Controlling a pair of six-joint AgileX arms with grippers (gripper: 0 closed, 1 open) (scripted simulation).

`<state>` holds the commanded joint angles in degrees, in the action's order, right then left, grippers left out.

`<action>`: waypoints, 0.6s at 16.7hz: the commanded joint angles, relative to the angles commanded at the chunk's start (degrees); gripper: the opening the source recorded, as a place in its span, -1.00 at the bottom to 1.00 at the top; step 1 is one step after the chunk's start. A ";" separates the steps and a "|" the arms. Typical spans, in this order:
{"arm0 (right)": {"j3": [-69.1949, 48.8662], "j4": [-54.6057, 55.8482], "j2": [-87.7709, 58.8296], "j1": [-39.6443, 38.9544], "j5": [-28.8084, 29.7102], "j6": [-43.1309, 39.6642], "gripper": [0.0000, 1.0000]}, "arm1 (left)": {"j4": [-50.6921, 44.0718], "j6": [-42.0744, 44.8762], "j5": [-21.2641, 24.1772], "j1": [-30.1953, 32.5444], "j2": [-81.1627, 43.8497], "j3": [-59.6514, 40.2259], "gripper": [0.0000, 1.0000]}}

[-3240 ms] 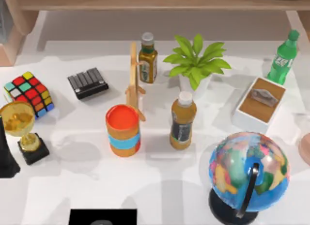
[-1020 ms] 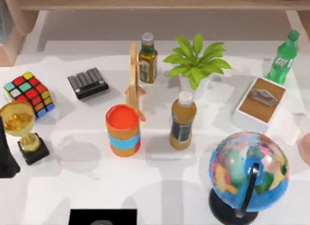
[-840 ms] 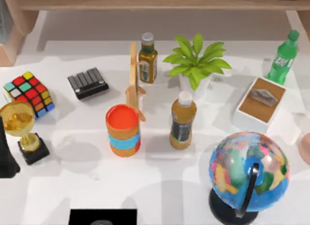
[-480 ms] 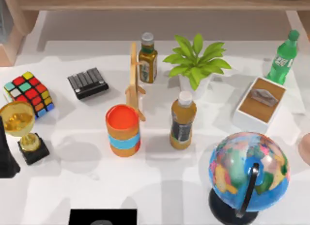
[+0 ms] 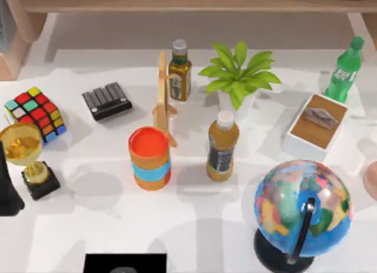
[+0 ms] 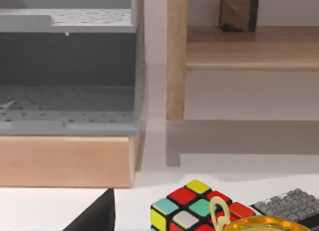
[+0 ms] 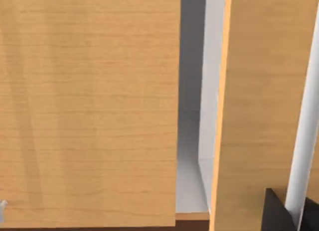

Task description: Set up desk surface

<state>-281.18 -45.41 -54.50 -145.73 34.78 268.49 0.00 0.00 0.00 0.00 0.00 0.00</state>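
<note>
The desk surface (image 5: 194, 226) is spread across the whole top view as a broad white tabletop, with the wooden shelf (image 5: 177, 1) along its 12 o'clock edge. It is crowded. A colour cube (image 5: 35, 113) and a gold trophy (image 5: 26, 158) are set at 9 o'clock, and a dark keypad (image 5: 106, 100) lies at 10 o'clock. An orange canister (image 5: 150, 158) and a juice bottle (image 5: 222, 146) stand near the centre, just apart from each other. A wooden stand (image 5: 163, 96), an olive bottle (image 5: 179, 72) and a potted plant (image 5: 238, 76) are grouped toward 12 o'clock. A tissue box (image 5: 315, 127) and a green bottle (image 5: 344, 71) are found at 2 o'clock, and a globe (image 5: 302, 208) at 5 o'clock. In the left wrist view a dark wedge (image 6: 97, 217), probably part of the left gripper, is seen close to the cube and the trophy's rim; how far that gripper is open, and whether anything is held, cannot be told. The same is true of the right gripper, of which the dark fingers are seen against pale wooden panels. The step in hand is judged to be the working of a wooden door that stands ajar, with the right gripper at its handle. A later pick from the desk would be done well if one item is chosen first, and the cube or the trophy is best placed for the left arm. The descent should be made from above, since the trophy is top-heavy and is easily tipped by a sideways brush. The tall bottles and the thin stand near the centre should be given room.
</note>
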 joint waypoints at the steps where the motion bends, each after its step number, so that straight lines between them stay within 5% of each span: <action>1: 1.55 0.90 0.75 -0.96 -0.83 0.09 -1.00 | 0.00 0.00 0.00 0.00 0.00 0.00 1.00; 10: 6.85 4.14 3.48 -2.65 -3.19 -0.20 -1.00 | 0.00 0.00 0.00 0.00 0.00 0.00 1.00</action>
<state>-274.33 -41.28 -51.02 -148.38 31.58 268.29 0.00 0.00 0.00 0.00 0.00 0.00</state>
